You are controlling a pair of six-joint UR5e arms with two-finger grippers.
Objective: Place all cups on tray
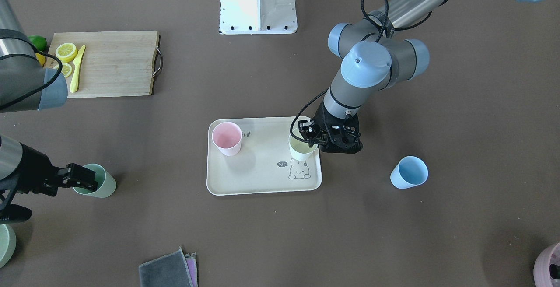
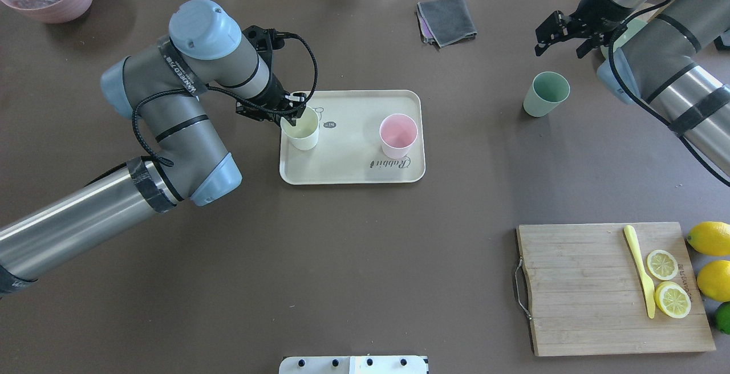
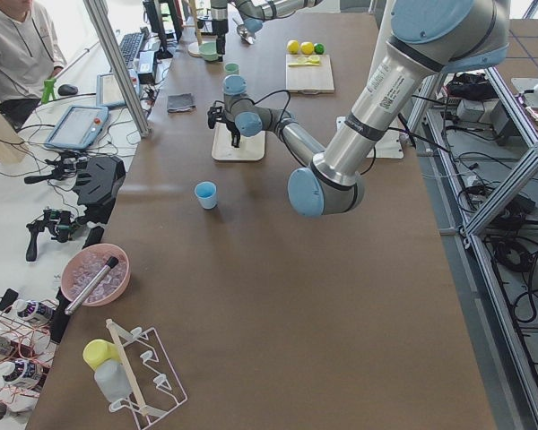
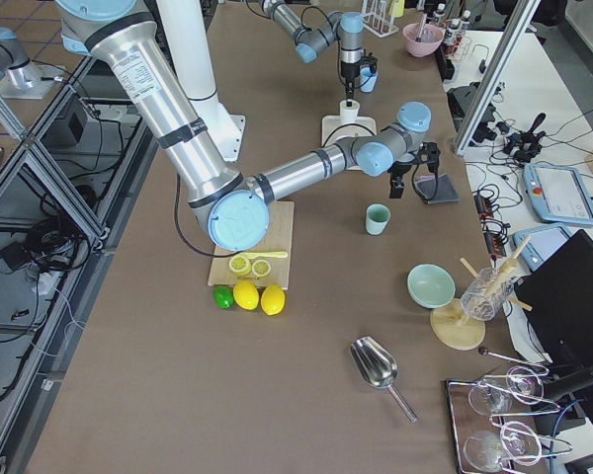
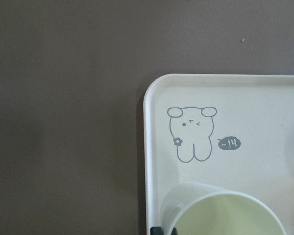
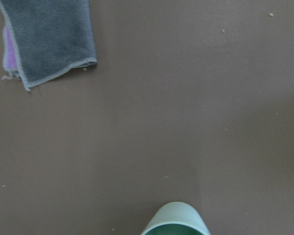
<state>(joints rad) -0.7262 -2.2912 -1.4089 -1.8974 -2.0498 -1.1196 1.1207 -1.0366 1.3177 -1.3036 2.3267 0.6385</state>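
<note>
**Left tool** (image 2: 294, 110): set at the rim of the cream cup (image 2: 302, 130), which stands by the bunny drawing on the tray (image 2: 351, 160). Its fingers are nearly closed on the rim; whether they are starting to open cannot be told.

**Right tool** (image 2: 560, 43): fingers apart, holding nothing, near the green cup (image 2: 546, 93).

**Other cups:** the pink cup (image 2: 398, 134) stands at the tray's other end. The green cup and the blue cup (image 1: 409, 172) stand off the tray on the tabletop (image 2: 365, 248).

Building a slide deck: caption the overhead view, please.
Left jaws at the cream cup on the tray, beside the pink cup; green cup stands off-tray.
</note>
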